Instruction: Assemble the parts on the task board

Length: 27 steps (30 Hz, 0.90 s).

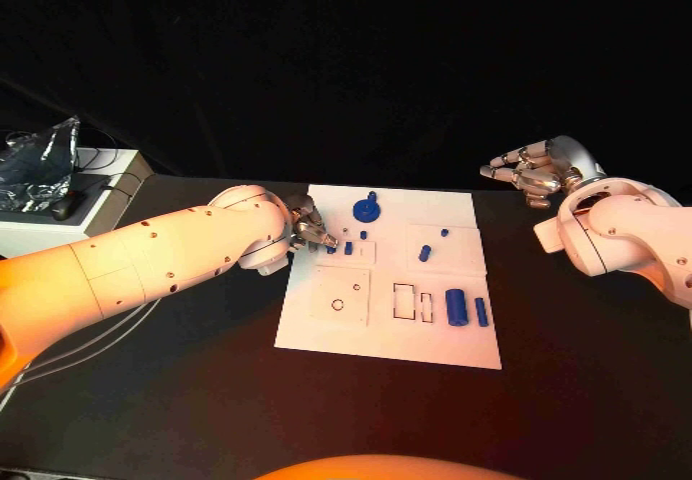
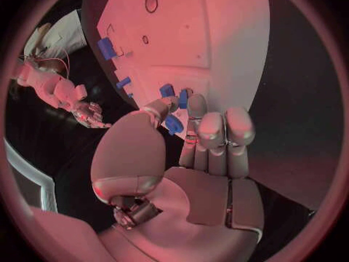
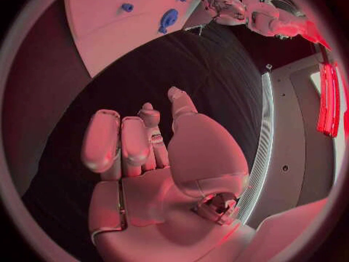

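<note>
A small blue peg [image 2: 173, 124] is pinched by the left hand [image 1: 307, 228] over the far-left part of the flat white board [image 1: 433, 340]. The silver right hand [image 1: 531, 168] is held empty, fingers loosely curled, above the black table [image 1: 173, 400], right of the board.

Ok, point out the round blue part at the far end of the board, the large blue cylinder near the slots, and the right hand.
Round blue part [image 1: 369, 210]: head view, on its disc face.
Large blue cylinder [image 1: 456, 307]: head view, mid-length of its side.
Right hand [image 1: 528, 172]: head view, on the middle of the hand, beside the curled fingers.
</note>
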Available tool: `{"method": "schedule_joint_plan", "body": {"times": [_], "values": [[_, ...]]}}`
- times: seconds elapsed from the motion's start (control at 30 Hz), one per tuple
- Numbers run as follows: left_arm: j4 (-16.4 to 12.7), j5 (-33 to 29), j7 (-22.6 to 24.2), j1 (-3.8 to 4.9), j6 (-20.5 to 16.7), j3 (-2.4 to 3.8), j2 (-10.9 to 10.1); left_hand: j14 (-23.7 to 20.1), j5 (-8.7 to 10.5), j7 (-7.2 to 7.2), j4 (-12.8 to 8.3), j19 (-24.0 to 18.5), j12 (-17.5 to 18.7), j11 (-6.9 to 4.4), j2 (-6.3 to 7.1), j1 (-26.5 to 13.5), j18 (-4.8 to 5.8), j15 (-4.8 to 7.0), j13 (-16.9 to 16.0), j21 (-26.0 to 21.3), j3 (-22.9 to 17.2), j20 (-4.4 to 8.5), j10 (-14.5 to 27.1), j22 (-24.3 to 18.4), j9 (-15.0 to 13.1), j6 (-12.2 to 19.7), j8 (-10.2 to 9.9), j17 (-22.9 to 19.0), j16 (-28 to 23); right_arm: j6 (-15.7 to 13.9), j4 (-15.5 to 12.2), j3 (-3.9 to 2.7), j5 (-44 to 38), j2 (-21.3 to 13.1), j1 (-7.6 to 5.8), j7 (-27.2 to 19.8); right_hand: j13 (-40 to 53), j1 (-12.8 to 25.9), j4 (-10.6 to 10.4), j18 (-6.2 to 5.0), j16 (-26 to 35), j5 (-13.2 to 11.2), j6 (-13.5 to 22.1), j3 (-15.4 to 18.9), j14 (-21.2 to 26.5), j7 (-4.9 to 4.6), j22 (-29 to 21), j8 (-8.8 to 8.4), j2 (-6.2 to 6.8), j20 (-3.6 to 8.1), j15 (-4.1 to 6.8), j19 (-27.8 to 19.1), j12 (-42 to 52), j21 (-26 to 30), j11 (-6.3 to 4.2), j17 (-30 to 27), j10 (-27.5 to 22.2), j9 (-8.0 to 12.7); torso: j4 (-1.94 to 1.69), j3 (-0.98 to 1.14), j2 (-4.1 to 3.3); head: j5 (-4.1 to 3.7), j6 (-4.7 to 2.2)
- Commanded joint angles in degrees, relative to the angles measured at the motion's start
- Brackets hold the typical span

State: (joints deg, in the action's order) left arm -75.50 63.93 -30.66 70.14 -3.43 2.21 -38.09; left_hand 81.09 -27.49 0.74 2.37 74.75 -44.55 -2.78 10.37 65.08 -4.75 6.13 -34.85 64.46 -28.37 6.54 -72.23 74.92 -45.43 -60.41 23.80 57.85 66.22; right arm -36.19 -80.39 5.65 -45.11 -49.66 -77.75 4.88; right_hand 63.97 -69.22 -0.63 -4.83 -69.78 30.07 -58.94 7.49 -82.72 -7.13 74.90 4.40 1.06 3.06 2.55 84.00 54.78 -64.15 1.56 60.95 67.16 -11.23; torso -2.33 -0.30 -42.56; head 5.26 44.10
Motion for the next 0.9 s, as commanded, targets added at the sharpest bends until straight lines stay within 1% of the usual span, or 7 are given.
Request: {"method": "schedule_joint_plan", "body": {"times": [0.03,0.4,0.47,0.5,0.57,0.9], "values": [[-0.2,0.7,-0.9,-0.25,2.2,-0.17,-0.1,0.1,-0.22,0.24,-7.2,0.3,0.1,-1.05,-0.74,0.2,0.99,0.11,-0.1,0.0,-7.5,-0.16,-1.1,4.0,-0.1,0.0,0.0,-0.1,0.0,0.4,-0.1,-0.02,-0.7,0.0,0.03,-0.4,0.0,-0.1,0.3,-0.3,0.3,0.3,-0.1,0.1,-0.1,-0.38,8.6,-0.37,-0.34,0.4,0.15,2.2,-0.4,0.4,-0.12,-0.1,-0.4,0.1,0.01,0.01,-0.02,0.05,-0.12],[-0.2,0.8,-1.1,-0.35,2.6,-0.18,-0.4,0.0,-0.2,0.25,-7.2,0.3,0.1,-1.03,-0.76,0.3,0.98,0.1,-0.1,0.0,-7.5,-0.17,-1.1,4.0,-0.1,0.0,0.0,-0.2,0.0,0.3,-0.1,-0.02,-0.7,-0.1,0.03,-0.4,0.0,-0.1,0.3,-0.3,0.3,0.3,-0.1,0.1,-0.1,-0.38,8.6,-0.37,-0.34,0.4,0.15,2.2,-0.4,0.4,-0.12,-0.1,-0.4,0.1,0.02,-0.02,-0.05,0.21,-0.04],[-0.2,0.8,-1.1,-0.36,2.7,-0.18,-0.5,0.0,-0.2,0.25,-7.2,0.3,0.1,-1.03,-0.76,0.3,0.98,0.1,-0.1,0.0,-7.5,-0.17,-1.1,4.0,-0.1,0.0,0.0,-0.2,0.0,0.3,-0.1,-0.02,-0.7,-0.1,0.03,-0.4,0.0,-0.1,0.3,-0.3,0.3,0.3,-0.1,0.1,-0.1,-0.38,8.6,-0.37,-0.34,0.4,0.15,2.2,-0.4,0.4,-0.12,-0.1,-0.4,0.1,0.01,-0.05,-0.06,0.24,0.07],[-0.2,0.8,-1.1,-0.37,2.7,-0.18,-0.5,0.0,-0.2,0.25,-7.2,0.3,0.1,-1.03,-0.76,0.3,0.98,0.1,-0.1,0.0,-7.5,-0.17,-1.1,4.0,-0.1,0.0,0.0,-0.2,0.0,0.3,-0.1,-0.02,-0.7,-0.1,0.03,-0.4,0.0,-0.1,0.3,-0.3,0.3,0.3,-0.1,0.1,-0.1,-0.38,8.6,-0.37,-0.34,0.4,0.15,2.2,-0.4,0.4,-0.12,-0.1,-0.4,0.1,0.01,-0.03,-0.06,0.24,0.07],[-0.2,0.8,-1.1,-0.37,2.8,-0.18,-0.5,0.0,-0.2,0.25,-7.2,0.3,0.1,-1.03,-0.76,0.3,0.98,0.1,-0.1,0.0,-7.5,-0.17,-1.1,4.0,-0.1,0.0,0.0,-0.2,0.0,0.3,0.0,-0.02,-0.7,-0.1,0.03,-0.4,0.0,-0.1,0.3,-0.3,0.3,0.3,-0.1,0.1,-0.1,-0.38,8.6,-0.37,-0.34,0.4,0.15,2.2,-0.4,0.4,-0.12,-0.1,-0.4,0.1,-0.01,-0.07,-0.05,0.24,0.11],[0.2,1.4,-1.2,-0.4,2.6,-0.18,-0.5,0.0,-0.19,0.27,-7.1,0.3,0.1,-1.02,-0.73,0.4,0.96,0.06,-0.1,0.0,-7.5,-0.23,-1.0,4.0,-0.1,0.0,0.0,-0.1,0.0,0.3,-0.1,-0.02,-0.7,-0.1,0.03,-0.4,0.0,-0.1,0.3,-0.3,0.3,0.3,-0.1,0.1,-0.1,-0.38,8.6,-0.37,-0.34,0.4,0.15,2.2,-0.4,0.4,-0.12,-0.1,-0.4,0.1,0.04,-0.05,-0.13,0.33,0.03]]}}
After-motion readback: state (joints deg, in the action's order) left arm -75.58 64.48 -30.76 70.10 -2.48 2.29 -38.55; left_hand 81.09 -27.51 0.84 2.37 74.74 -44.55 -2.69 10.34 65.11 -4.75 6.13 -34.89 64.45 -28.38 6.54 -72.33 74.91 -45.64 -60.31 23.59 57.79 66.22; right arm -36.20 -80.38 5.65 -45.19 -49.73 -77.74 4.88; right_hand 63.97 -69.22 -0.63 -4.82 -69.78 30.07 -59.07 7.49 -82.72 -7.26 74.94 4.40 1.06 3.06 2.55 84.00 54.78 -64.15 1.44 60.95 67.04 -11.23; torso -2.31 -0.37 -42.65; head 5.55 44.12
